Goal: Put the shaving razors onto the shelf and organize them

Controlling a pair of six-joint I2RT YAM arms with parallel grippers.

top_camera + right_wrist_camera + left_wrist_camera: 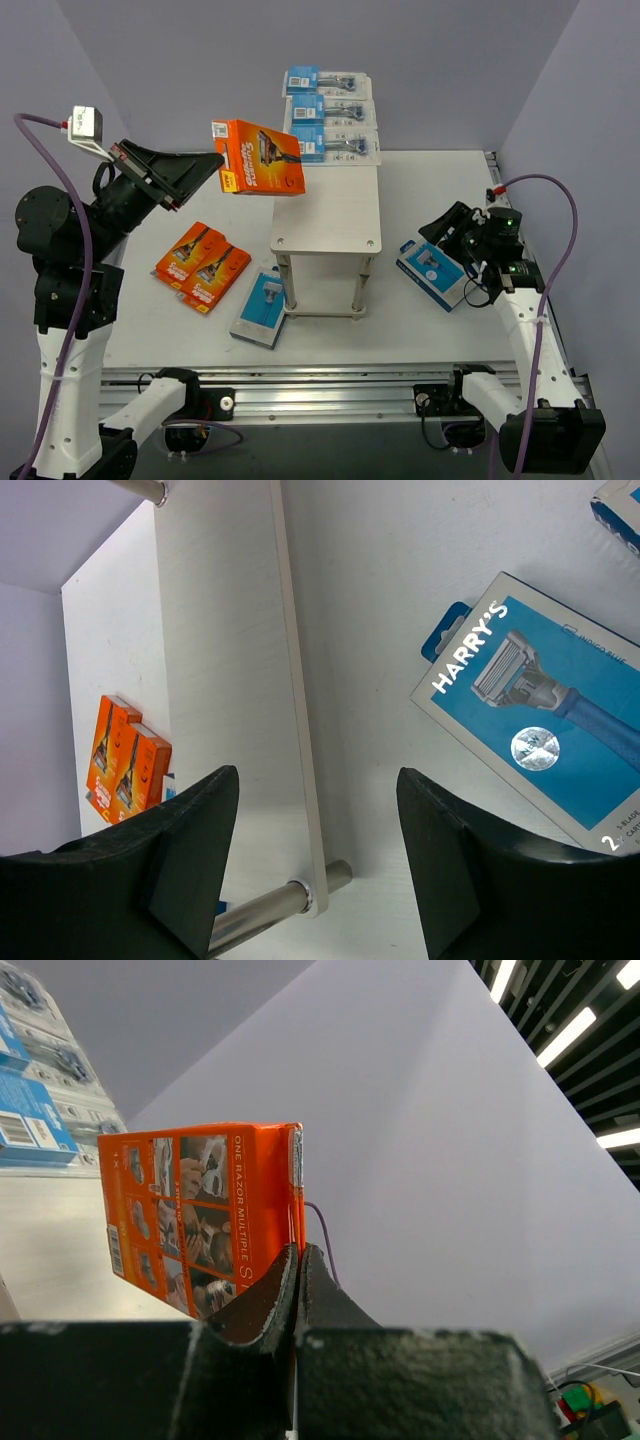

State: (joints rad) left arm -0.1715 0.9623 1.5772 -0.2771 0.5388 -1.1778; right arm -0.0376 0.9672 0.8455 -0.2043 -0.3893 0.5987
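Observation:
My left gripper (215, 160) is shut on the edge of an orange razor box (260, 158), holding it in the air over the left edge of the shelf (330, 215). In the left wrist view the box (200, 1210) stands on edge above the fingertips (285, 1270). Three blister packs with blue cards (332, 110) lie in a row on the far part of the shelf top. My right gripper (447, 240) hangs open and empty over the table, right of the shelf, beside a blue-and-white razor box (540, 730).
Two orange boxes (200, 265) lie side by side on the table left of the shelf. Another blue-and-white box (262, 308) lies by the shelf's near left leg (288, 285). Purple walls close in the back and sides.

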